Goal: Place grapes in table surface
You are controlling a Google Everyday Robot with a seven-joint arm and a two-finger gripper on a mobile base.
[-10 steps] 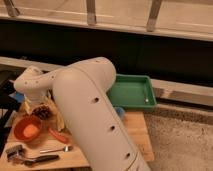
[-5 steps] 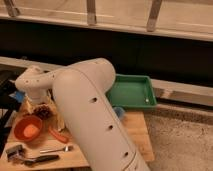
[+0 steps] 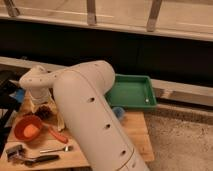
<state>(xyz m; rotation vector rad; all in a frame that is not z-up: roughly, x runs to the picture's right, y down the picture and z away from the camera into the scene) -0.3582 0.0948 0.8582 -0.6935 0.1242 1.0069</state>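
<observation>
Hovering low over the wooden surface (image 3: 134, 131), the claw (image 3: 45, 106) stands just behind the orange bowl (image 3: 27, 128), and the dark grapes (image 3: 46, 113) are right at it. Whether it grips them, I cannot tell. I judge the step is about the grapes; next it needs to be gentle with them. Compared with 1 second ago, the arm (image 3: 90, 115) is slightly more to the right, and the bowl is unchanged.
</observation>
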